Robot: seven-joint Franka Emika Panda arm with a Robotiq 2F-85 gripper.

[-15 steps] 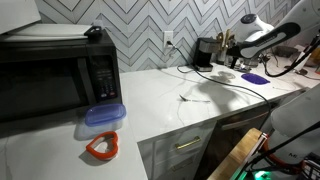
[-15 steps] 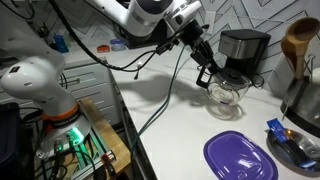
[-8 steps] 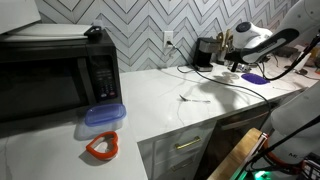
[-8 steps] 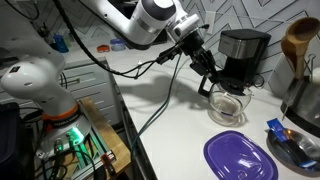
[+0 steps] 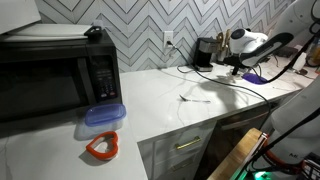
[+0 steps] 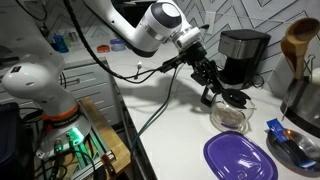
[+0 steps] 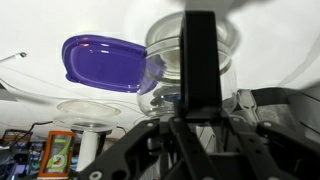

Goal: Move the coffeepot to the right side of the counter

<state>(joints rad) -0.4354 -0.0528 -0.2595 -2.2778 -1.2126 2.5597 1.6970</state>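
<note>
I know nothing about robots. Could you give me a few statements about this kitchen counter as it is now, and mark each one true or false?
1. A purple lid lies on the counter close to the glass jug. True.
2. The microwave has its door wide open. False: the door is shut.
3. The wall behind the counter has zigzag tiles. True.
4. The glass jug sits inside the coffeepot. False: it is outside the coffeepot, in front of it.
5. The gripper hangs beside the microwave. False: it is at the glass jug, far from the microwave.
</note>
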